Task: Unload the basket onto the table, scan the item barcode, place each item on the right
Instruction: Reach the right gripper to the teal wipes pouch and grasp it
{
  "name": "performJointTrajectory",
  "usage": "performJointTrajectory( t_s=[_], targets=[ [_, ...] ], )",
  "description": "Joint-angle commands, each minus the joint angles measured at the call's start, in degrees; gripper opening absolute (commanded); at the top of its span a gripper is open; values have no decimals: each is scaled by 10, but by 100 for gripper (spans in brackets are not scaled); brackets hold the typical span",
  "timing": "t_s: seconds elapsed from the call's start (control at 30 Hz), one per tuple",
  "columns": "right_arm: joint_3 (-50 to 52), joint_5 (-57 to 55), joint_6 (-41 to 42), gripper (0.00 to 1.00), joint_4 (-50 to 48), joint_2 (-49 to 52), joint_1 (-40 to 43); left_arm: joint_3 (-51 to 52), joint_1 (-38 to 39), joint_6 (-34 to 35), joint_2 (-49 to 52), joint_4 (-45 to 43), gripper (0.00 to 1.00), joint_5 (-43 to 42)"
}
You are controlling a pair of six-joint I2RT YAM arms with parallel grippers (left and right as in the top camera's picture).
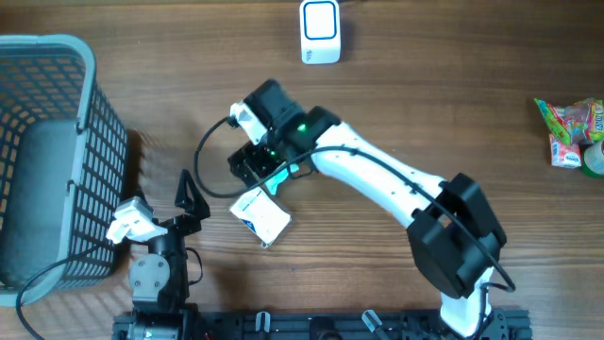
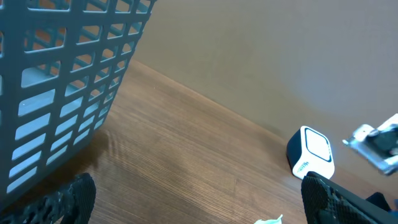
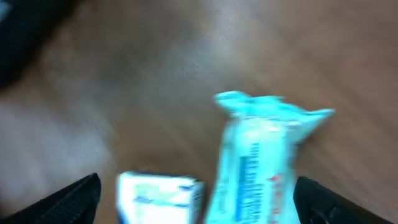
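The white barcode scanner [image 1: 320,31] stands at the table's far edge, also in the left wrist view as the scanner [image 2: 311,152]. A teal packet [image 1: 286,175] with a printed barcode lies on the wood beside a white box [image 1: 262,215]. My right gripper [image 1: 267,184] hovers right over them, open. In the blurred right wrist view the packet [image 3: 255,162] and the box [image 3: 158,196] both lie on the table below the spread fingers of my right gripper [image 3: 199,205]. My left gripper [image 1: 192,196] rests open near the front left, and in its own view my left gripper [image 2: 199,211] holds nothing.
A tall grey mesh basket [image 1: 90,170] fills the left side, close to the left arm, and shows as the basket [image 2: 62,81] in the left wrist view. Colourful snack packets [image 1: 571,132] lie at the right edge. The right arm [image 1: 396,184] crosses the table's middle.
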State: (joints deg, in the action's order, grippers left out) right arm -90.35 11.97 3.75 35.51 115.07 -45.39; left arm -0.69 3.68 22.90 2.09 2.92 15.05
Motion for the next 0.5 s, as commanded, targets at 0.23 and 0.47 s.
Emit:
performJointTrajectory(
  t_s=[0.23,0.47],
  targets=[
    [4,-68,89,100,-52,80,2,3,-3,3,-2,-2,100,-3],
    [4,-160,174,90,-27,107,3,3,-3,3,-2,-2,100,-3]
  ],
)
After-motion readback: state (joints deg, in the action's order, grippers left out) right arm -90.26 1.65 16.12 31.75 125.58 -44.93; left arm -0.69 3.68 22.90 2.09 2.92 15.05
